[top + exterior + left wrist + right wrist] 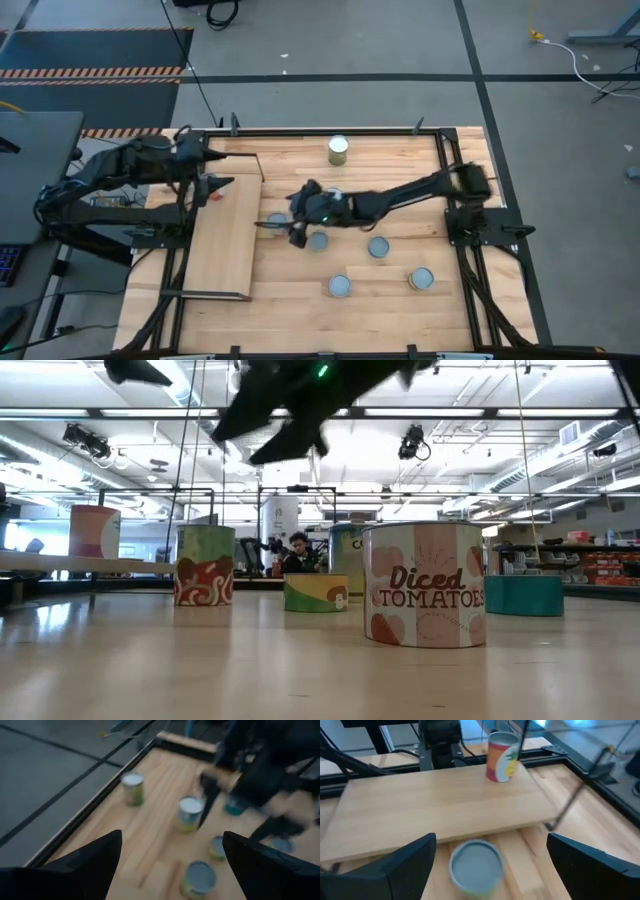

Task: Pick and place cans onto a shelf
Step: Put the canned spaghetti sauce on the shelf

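Note:
The shelf [225, 240] is a pale board in a black frame at the table's left. An orange can [502, 756] stands upright on its far end and also shows in the low view [95, 532]. Several cans with silvery-blue tops stand on the tabletop: one at the far edge [339, 150], one beside the shelf [277, 218], others in the middle [378, 246]. My right gripper [270, 227] is open and empty, above the can beside the shelf [476, 865], its fingers pointing toward the shelf. My left gripper [215, 185] is open and empty above the shelf's far end.
A black metal frame [440, 130] rims the table. A "Diced Tomatoes" can [425, 585] stands nearest the low camera, with more cans [205, 565] behind it. Bare tabletop lies at the near edge [300, 320]. A person [296, 550] sits far back in the room.

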